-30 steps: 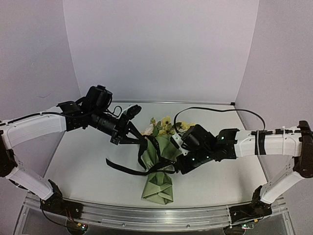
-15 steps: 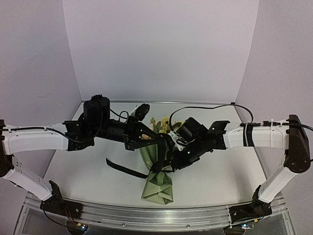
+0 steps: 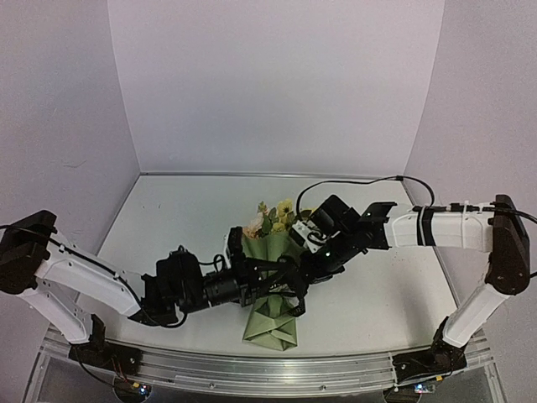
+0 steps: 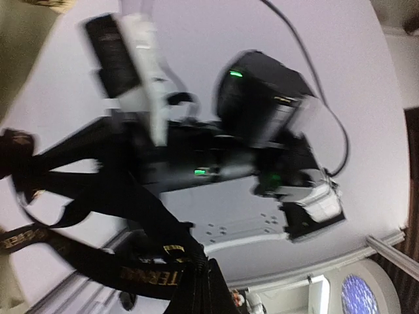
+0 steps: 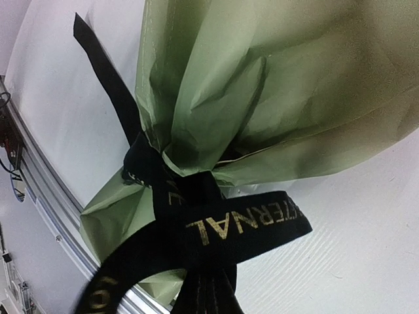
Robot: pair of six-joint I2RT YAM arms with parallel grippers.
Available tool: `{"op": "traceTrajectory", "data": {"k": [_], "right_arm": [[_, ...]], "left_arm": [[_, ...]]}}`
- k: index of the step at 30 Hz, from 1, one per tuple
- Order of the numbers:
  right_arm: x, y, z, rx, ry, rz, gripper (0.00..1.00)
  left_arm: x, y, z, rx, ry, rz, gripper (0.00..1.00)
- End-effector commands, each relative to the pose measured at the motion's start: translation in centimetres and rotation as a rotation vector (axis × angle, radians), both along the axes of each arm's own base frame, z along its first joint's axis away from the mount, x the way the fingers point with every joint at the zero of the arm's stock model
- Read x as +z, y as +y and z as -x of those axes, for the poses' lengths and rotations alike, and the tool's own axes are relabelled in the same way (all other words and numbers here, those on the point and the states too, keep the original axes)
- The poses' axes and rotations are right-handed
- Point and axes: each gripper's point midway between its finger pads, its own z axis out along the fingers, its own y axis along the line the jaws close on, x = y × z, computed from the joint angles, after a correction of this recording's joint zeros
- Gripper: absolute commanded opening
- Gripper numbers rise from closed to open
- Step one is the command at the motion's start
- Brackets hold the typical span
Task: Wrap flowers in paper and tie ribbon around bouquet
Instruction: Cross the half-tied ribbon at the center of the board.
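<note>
Bottom centre of the top view: the bouquet point(image 3: 270, 323) lies on the tabletop point(image 3: 168, 227), narrow end nearest. At its waist the ribbon point(image 5: 242, 226) cinches the olive paper point(image 5: 262, 98). Both sides: left fingers point(image 4: 204, 291) and right fingers point(image 5: 208, 294) each pinched tight on a ribbon strand. Farthest, the yellow flowers point(image 3: 281, 211) poke past the rim.
</note>
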Motion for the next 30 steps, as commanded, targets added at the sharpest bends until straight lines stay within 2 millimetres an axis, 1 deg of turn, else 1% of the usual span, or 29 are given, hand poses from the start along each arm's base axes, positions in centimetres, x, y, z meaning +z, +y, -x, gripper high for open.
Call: {"op": "traceTrajectory", "data": {"k": [1, 6, 9, 11, 12, 13, 15, 16, 17, 20, 22, 26, 28, 30], "right_arm": [[0.9, -0.2, 0.6, 0.004, 0.006, -0.037, 0.0], [0.9, -1.1, 1.1, -0.002, -0.005, -0.032, 0.0], [1.3, -1.4, 1.2, -0.006, -0.011, -0.032, 0.0], [1.4, -1.7, 1.2, -0.011, -0.014, -0.022, 0.0], [1.6, -1.7, 1.2, -0.01, -0.015, -0.021, 0.0], [1.8, -1.7, 1.3, -0.006, -0.013, -0.023, 0.0], [2.0, -1.6, 1.3, -0.005, -0.01, -0.023, 0.0], [2.2, -1.6, 1.3, -0.004, -0.009, -0.021, 0.0], [2.3, -1.6, 1.3, 0.0, -0.008, -0.018, 0.0], [2.7, -1.6, 1.3, 0.012, -0.008, -0.009, 0.0], [2.9, -1.6, 1.4, 0.021, -0.006, -0.005, 0.0], [3.3, -1.4, 1.5, 0.03, 0.008, -0.009, 0.0], [3.4, -1.4, 1.6, 0.033, 0.017, -0.006, 0.0], [3.6, -1.3, 1.7, 0.038, 0.025, -0.002, 0.0]], "left_arm": [[-5.1, 3.0, -2.1, 0.277, 0.164, -0.046, 0.0], [-7.2, 1.7, -0.6, 0.294, 0.193, -0.128, 0.0], [-8.1, 2.1, -0.1, 0.329, 0.22, -0.142, 0.0], [-7.9, 1.8, 0.2, 0.322, 0.221, -0.148, 0.0], [-7.5, 1.2, 0.6, 0.301, 0.2, -0.154, 0.0], [-7.1, 0.2, 1.1, 0.263, 0.181, -0.171, 0.0], [-7.2, -1.1, 1.6, 0.226, 0.175, -0.231, 0.07], [-7.1, -1.3, 1.7, 0.218, 0.174, -0.237, 0.13], [-6.9, -1.3, 1.7, 0.215, 0.171, -0.232, 0.24], [-6.3, -1.7, 2.1, 0.202, 0.143, -0.244, 0.47], [-6.0, -2.1, 2.4, 0.189, 0.117, -0.265, 0.56], [-5.3, -2.7, 3.0, 0.152, 0.08, -0.307, 0.65], [-5.0, -2.7, 3.4, 0.138, 0.064, -0.334, 0.66], [-4.6, -2.1, 3.5, 0.144, 0.046, -0.344, 0.66]]}}
